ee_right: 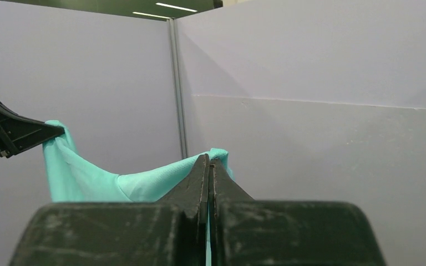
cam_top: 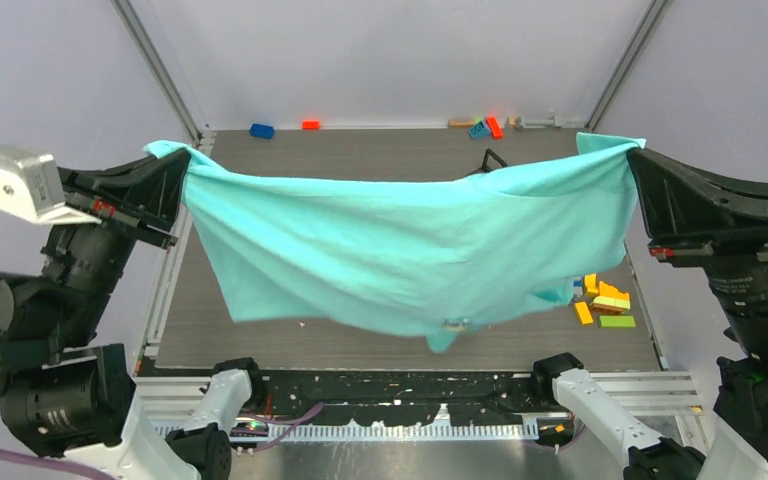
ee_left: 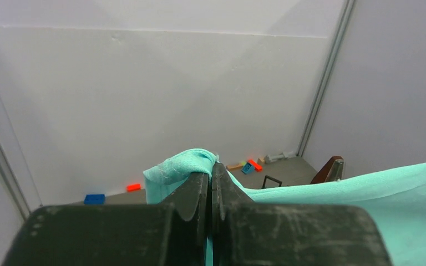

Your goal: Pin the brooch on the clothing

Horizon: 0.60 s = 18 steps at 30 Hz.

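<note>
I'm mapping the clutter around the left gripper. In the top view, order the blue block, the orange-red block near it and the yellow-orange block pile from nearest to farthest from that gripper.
1. blue block, back left, closest to the left gripper.
2. orange-red block, back edge, just right of the blue one.
3. yellow-orange block pile, far over on the right side.

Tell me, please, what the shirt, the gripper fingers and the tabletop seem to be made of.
Shirt: thin soft fabric, matte, likely a knit; it sags and folds between the left gripper and right gripper, and a fine weave shows close up.
Fingers: probably hard black plastic, matte, with pale scuffs.
Tabletop: dark grey with streaky grain, perhaps laminate; hard to confirm.
</note>
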Motion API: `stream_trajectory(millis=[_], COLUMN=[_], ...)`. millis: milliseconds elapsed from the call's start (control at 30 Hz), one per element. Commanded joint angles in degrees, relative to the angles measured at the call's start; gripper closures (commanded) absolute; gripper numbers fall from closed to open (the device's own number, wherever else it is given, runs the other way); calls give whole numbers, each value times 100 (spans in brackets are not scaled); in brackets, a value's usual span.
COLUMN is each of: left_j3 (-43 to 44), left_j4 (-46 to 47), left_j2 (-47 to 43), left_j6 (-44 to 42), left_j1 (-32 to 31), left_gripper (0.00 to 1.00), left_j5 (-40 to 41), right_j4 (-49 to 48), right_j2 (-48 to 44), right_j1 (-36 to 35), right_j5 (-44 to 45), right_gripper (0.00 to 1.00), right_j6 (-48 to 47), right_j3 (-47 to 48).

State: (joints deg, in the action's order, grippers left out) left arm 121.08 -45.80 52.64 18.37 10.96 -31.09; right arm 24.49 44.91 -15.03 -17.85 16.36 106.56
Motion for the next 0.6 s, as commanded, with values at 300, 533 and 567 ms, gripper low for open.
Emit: stream_trajectory(millis=[300, 533, 567], left_j3=[-2918, -4030, -3979], left_j4=[1477, 3115, 3192], left_j2=[1578, 3692, 4018], left_j6=[557, 772, 792], left_j1=[29, 29, 29], left_gripper=[100, 90, 70], left_j5=[719, 1074, 1072], right_j4=[-2373, -4334, -4162], right_j2=[2479, 5831, 6168], right_j1=[0, -5, -2], right_j5=[1020, 1047, 1007], right_gripper=[100, 100, 97], right_j6=[-541, -441, -410], right_j3=[-2081, -2116, -1904])
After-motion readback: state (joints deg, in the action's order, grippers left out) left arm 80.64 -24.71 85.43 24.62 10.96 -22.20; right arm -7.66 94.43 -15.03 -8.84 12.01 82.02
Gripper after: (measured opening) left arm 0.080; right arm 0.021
